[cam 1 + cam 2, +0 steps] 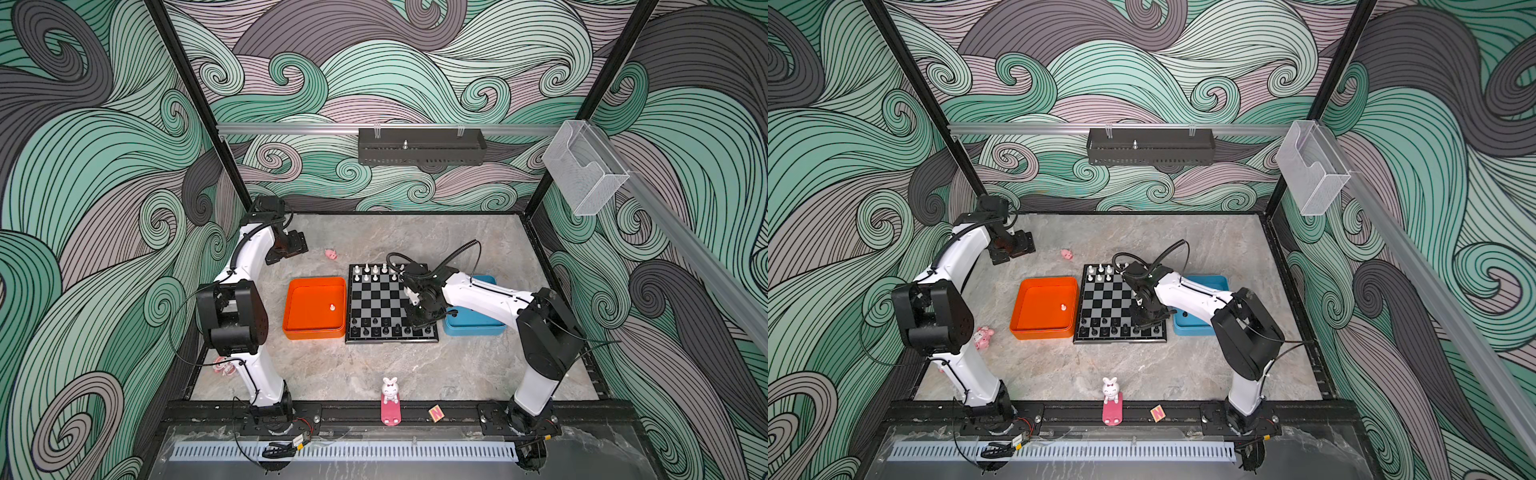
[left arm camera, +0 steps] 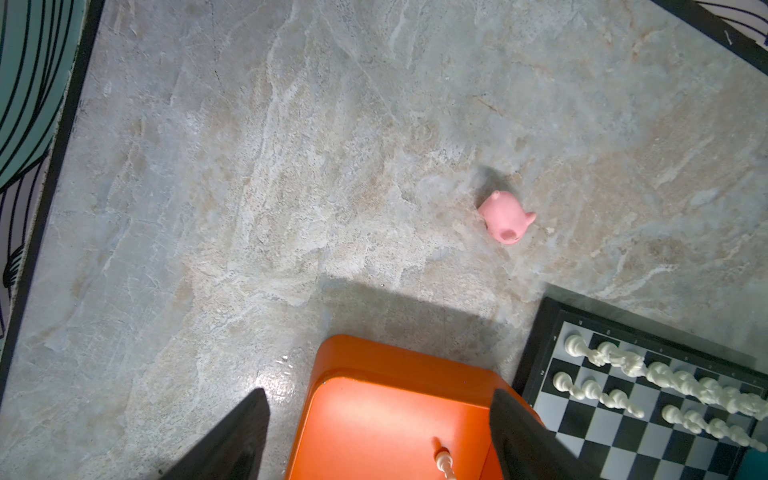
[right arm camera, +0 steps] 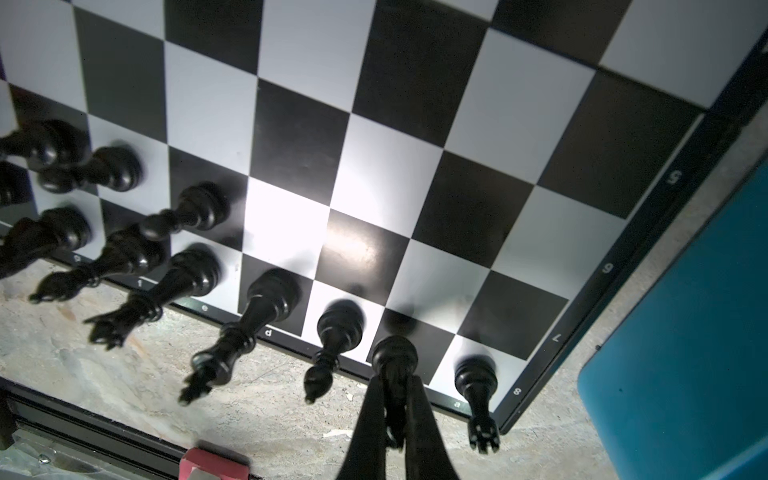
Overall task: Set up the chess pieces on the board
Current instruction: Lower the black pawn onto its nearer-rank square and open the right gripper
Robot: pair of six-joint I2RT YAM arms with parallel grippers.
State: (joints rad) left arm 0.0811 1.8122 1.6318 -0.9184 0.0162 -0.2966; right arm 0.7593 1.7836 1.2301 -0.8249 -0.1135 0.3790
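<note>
Chess pieces [image 1: 376, 270]: white ranks look nearly full along the upper edge of the board [image 1: 376, 301] in both top views. One white man [image 1: 332, 307] lies in the orange tray [image 1: 313, 333], centre-left. Black back rank is nearly filled, with several pawn squares bare. Right gripper [image 3: 392, 386] is clenched on a black piece [image 3: 394, 353], lower centre, beside the corner rook [image 3: 476, 374]. Left gripper [image 2: 378, 411] is released and empty. Roughly three-quarters done, I judge.
</note>
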